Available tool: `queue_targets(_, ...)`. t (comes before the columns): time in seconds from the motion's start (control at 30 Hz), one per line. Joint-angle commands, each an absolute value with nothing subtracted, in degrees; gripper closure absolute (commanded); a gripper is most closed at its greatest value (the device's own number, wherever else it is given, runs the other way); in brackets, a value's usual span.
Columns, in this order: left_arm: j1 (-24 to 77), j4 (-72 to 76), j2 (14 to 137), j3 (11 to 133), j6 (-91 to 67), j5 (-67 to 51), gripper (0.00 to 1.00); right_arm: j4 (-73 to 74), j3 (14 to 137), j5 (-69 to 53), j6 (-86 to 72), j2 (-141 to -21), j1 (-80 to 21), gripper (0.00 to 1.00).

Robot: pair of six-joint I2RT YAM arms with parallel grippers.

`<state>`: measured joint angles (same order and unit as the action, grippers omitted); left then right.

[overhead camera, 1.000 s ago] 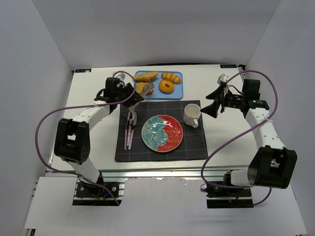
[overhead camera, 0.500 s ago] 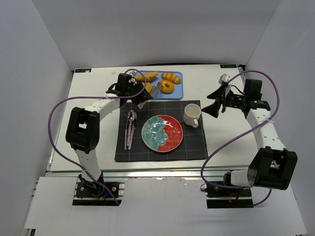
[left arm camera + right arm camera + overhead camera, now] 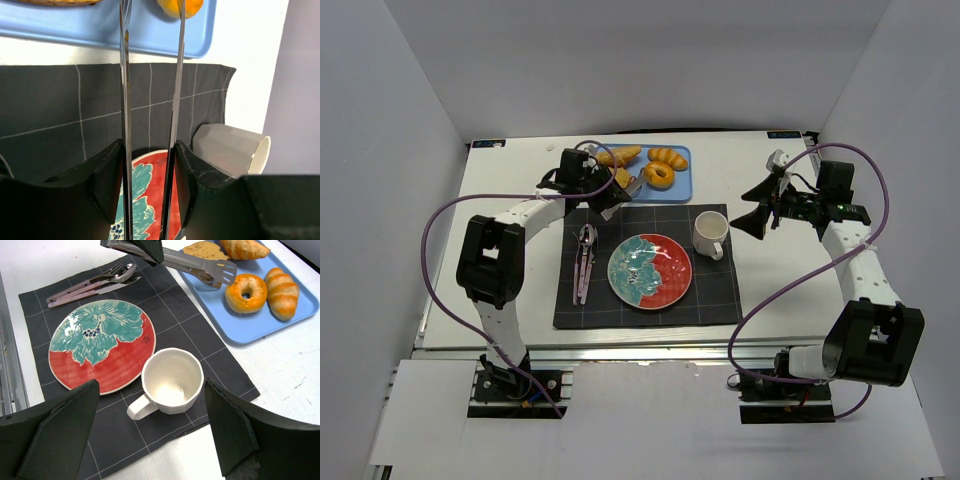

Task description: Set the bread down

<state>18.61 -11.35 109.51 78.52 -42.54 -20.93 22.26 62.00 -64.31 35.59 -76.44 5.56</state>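
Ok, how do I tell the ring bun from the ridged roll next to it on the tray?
The bun is a round ring with a centre hole; the roll is a solid oval. The bun is smooth, glossy orange; the roll is paler gold with ridges across it. The tongs end beside the bun; the roll lies on the bun's other side. Both lie flat on the blue tray.

Metal tongs (image 3: pixel 192 262) beside bread (image 3: pixel 246 292) on tray (image 3: pixel 260 327)
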Motion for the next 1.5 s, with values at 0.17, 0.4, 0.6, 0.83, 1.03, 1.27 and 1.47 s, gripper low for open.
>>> queue_targets(0.17,18.98,-6.94,109.16,79.54,-45.53,-23.73,0.47,21.09,61.35,-66.27,36.12,-75.59,5.89,0.11)
queue_targets(0.4,18.98,-5.80,110.74,79.10,-46.32,-24.43,0.47,21.09,61.61,-66.44,36.12,-75.67,5.98,0.11)
queue_targets(0.6,19.07,-4.66,112.24,79.19,-47.11,-25.05,0.48,21.09,61.96,-66.62,36.04,-75.50,5.98,0.11)
queue_targets(0.83,19.16,-3.61,112.06,79.37,-47.81,-26.63,0.66,21.01,62.23,-67.06,35.68,-75.59,5.89,0.11)
queue_targets(1.03,19.07,-0.53,110.04,76.03,-49.22,-27.77,0.79,21.09,62.05,-67.15,35.77,-75.50,5.89,0.11)
queue_targets(1.27,19.16,0.09,101.79,71.91,-46.07,-29.88,0.98,23.02,61.96,-66.97,37.26,-75.06,5.89,0.11)
queue_targets(1.47,19.16,-7.46,85.91,60.07,-40.25,-30.50,1.00,23.73,61.96,-67.24,37.79,-74.88,5.98,0.11)
